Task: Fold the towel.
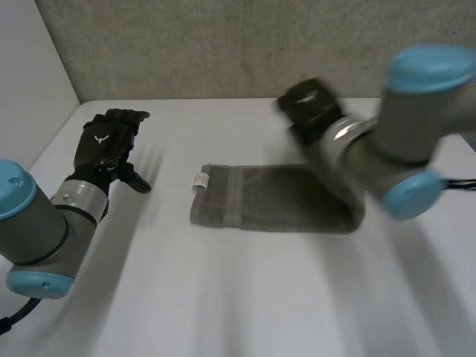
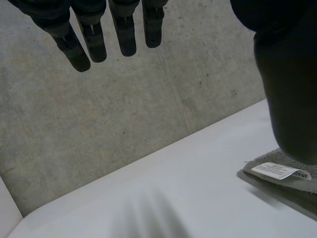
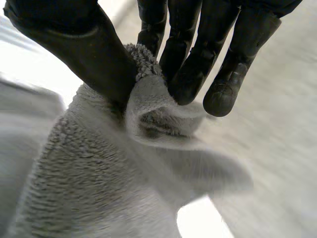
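Head view first. A grey towel (image 1: 260,201) is seen lying as a long folded strip around the middle of the white table (image 1: 223,297), with a small white label (image 1: 199,180) at its far left corner. The towel's right end is covered by the right arm (image 1: 401,141), so what goes on there can't be made out from here. The right hand (image 1: 312,108) is held up beyond the towel's far edge, toward the concrete wall (image 1: 223,44). The left hand (image 1: 106,149) is parked well off to the towel's left, apart from it, with nothing in it.

Left wrist view: the fingers (image 2: 124,34) are stretched out straight and spread, and the thumb (image 2: 290,99) is held out to the side. Nothing is gripped. The labelled corner of the towel is seen flat on the table just beside the thumb, not touched as far as can be told.

Right wrist view: a bunched-up bit of the towel's edge is pinched between the thumb (image 3: 84,54) and the fingers (image 3: 188,74), which are closed onto the fluffy cloth. The rest of the towel hangs away below the palm, lifted off the table there.
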You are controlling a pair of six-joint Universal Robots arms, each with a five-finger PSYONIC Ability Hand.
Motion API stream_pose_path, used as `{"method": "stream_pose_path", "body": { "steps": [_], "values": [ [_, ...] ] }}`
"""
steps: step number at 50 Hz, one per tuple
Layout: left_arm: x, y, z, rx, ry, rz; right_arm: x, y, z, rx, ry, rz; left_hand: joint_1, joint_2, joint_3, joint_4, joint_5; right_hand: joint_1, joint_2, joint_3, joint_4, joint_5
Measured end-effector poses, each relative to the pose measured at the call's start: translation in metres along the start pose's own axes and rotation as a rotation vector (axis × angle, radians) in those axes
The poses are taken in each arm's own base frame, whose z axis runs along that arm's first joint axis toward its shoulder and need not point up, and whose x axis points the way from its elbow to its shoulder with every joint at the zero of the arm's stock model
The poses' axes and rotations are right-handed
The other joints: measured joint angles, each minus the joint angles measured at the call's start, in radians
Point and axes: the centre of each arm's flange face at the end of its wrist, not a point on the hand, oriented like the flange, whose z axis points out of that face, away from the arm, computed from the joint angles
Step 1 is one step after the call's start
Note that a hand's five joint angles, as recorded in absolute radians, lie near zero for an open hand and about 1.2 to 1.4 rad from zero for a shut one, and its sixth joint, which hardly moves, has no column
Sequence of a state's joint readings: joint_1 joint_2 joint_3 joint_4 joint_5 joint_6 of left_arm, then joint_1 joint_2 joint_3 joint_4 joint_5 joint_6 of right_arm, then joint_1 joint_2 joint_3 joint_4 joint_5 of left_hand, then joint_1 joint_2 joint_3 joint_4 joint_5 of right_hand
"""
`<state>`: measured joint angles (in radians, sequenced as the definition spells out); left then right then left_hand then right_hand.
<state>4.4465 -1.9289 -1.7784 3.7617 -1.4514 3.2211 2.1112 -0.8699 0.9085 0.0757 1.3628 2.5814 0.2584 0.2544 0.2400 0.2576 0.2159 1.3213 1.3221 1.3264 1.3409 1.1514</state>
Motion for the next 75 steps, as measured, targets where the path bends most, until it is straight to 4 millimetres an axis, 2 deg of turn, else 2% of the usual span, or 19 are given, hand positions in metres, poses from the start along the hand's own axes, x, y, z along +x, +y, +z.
{"method": "stream_pose_path", "body": {
  "steps": [2,4,7,10,14,21,26,30,36,38,43,49,54,56,63,66,67,70,75],
  "values": [
    [0.000,0.000,0.000,0.002,0.000,0.001,-0.033,-0.001,0.002,0.013,-0.064,-0.002,0.000,0.000,0.000,0.000,0.000,-0.055,-0.056,-0.054,-0.048,-0.047],
    [0.000,0.000,0.000,0.007,0.000,0.001,-0.067,0.004,0.001,0.012,-0.132,-0.003,0.000,0.000,0.000,0.000,0.000,-0.378,-0.390,-0.376,-0.387,-0.395],
    [0.000,0.001,0.000,0.012,0.000,0.002,-0.093,0.013,-0.001,-0.006,-0.176,-0.003,0.000,0.000,0.000,0.000,0.000,-0.878,-0.878,-0.853,-0.860,-0.903],
    [0.000,0.002,0.000,0.013,0.000,0.003,-0.101,0.021,-0.002,-0.036,-0.173,-0.002,0.000,0.000,0.000,0.000,0.000,-1.059,-1.068,-1.068,-1.076,-1.092],
    [0.001,0.004,0.000,0.010,0.001,0.004,-0.087,0.033,-0.003,-0.101,-0.111,0.010,0.000,0.000,0.000,0.000,0.000,-1.087,-1.073,-1.085,-1.086,-1.092],
    [0.003,0.006,-0.001,0.002,0.006,0.022,-0.032,0.068,-0.027,-0.261,0.033,0.100,0.000,0.000,0.000,0.000,0.000,-1.087,-1.073,-1.085,-1.086,-1.092],
    [0.006,0.007,-0.002,-0.001,0.016,0.039,-0.019,0.097,-0.045,-0.338,0.057,0.160,0.000,0.000,0.000,0.000,0.000,-1.060,-1.057,-1.066,-1.074,-1.072],
    [0.010,0.008,-0.004,-0.004,0.026,0.048,-0.014,0.119,-0.058,-0.392,0.074,0.189,0.000,0.000,0.000,0.000,0.000,-0.853,-0.851,-0.856,-0.868,-0.840],
    [0.016,0.010,-0.007,-0.009,0.043,0.049,-0.004,0.141,-0.066,-0.433,0.116,0.198,0.000,0.000,0.000,0.000,0.000,-0.232,-0.205,-0.177,-0.188,-0.170],
    [0.017,0.010,-0.007,-0.009,0.045,0.048,-0.001,0.143,-0.066,-0.435,0.130,0.192,0.000,0.000,0.000,0.000,0.000,-0.138,-0.108,-0.037,-0.046,-0.034],
    [0.018,0.008,-0.007,0.001,0.045,0.048,0.008,0.138,-0.062,-0.417,0.164,0.155,0.000,0.000,0.000,0.000,0.000,-0.054,-0.077,0.000,-0.001,-0.003],
    [0.017,0.003,-0.007,0.021,0.043,0.049,0.011,0.109,-0.047,-0.323,0.158,0.054,0.000,0.000,0.000,0.000,0.000,-0.037,-0.077,0.000,-0.001,-0.003],
    [0.017,-0.007,-0.004,0.055,0.040,0.050,-0.028,0.057,-0.031,-0.135,0.016,-0.055,0.000,0.000,0.000,0.000,0.000,-0.034,-0.062,0.003,-0.001,-0.003],
    [0.017,-0.016,-0.003,0.079,0.039,0.051,-0.055,0.038,-0.027,-0.047,-0.083,-0.109,0.000,0.000,0.000,0.000,0.000,-0.025,-0.053,0.003,-0.001,-0.003],
    [0.015,-0.041,0.005,0.155,0.032,0.053,-0.122,0.021,-0.026,0.131,-0.333,-0.280,-0.001,0.000,0.000,0.000,0.000,-0.015,-0.052,-0.001,-0.010,-0.010],
    [0.015,-0.049,0.008,0.178,0.032,0.052,-0.135,0.024,-0.027,0.159,-0.375,-0.332,-0.001,0.000,0.000,0.000,0.000,-0.369,-0.411,-0.358,-0.354,-0.360],
    [0.016,-0.052,0.010,0.189,0.033,0.052,-0.138,0.025,-0.026,0.159,-0.376,-0.344,-0.001,0.000,0.000,0.000,0.000,-0.615,-0.662,-0.576,-0.596,-0.610],
    [0.018,-0.058,0.012,0.206,0.039,0.051,-0.136,0.030,-0.023,0.128,-0.345,-0.346,-0.001,0.000,0.000,0.000,0.000,-0.998,-1.022,-0.985,-1.003,-1.020],
    [0.028,-0.060,0.015,0.219,0.063,0.046,-0.114,0.034,-0.019,0.018,-0.214,-0.224,-0.001,0.000,0.000,0.000,0.000,-1.084,-1.074,-1.086,-1.089,-1.089]
  ]
}}
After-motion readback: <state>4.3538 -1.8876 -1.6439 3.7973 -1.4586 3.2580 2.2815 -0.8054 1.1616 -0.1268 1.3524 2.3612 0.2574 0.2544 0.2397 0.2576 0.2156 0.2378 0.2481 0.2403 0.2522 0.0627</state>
